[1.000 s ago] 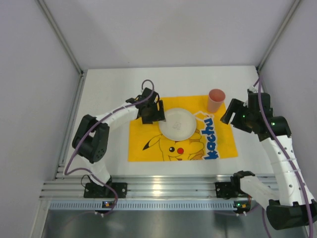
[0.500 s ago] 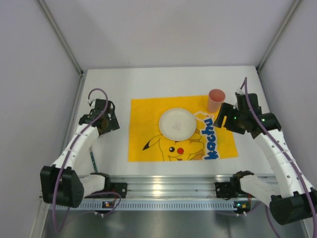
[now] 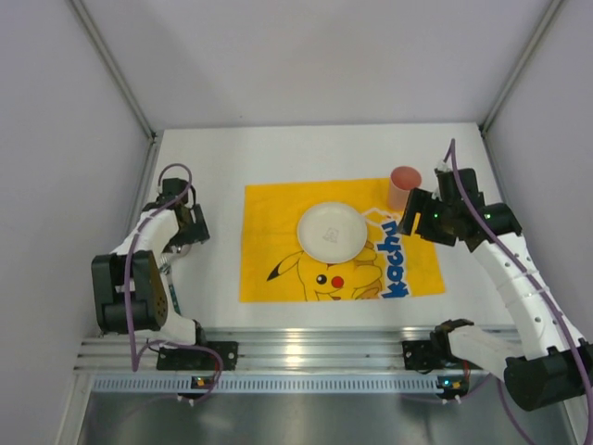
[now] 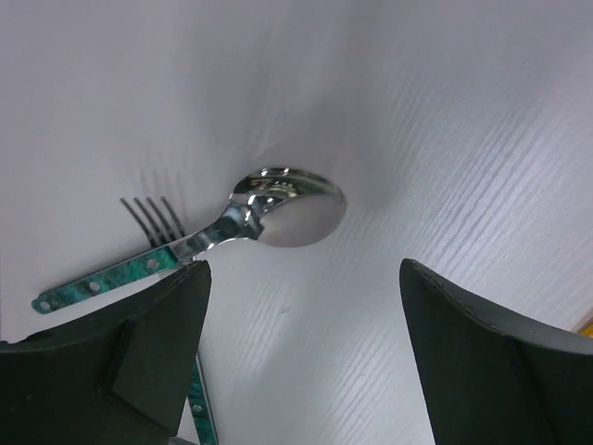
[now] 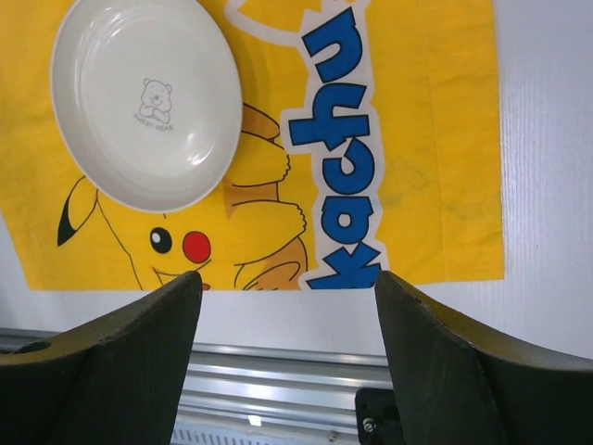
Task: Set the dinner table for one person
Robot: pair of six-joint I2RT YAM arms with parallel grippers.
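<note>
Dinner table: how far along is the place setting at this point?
Done: plate on the yellow mat, pink cup at its far right corner. In hand: nothing gripped; the left gripper hangs open over the spoon and fork on bare table. Left: both utensils beside the plate.

A shiny spoon (image 4: 283, 209) lies over a fork (image 4: 148, 213) on the white dinner table (image 4: 445, 111), between spread jaws.
</note>
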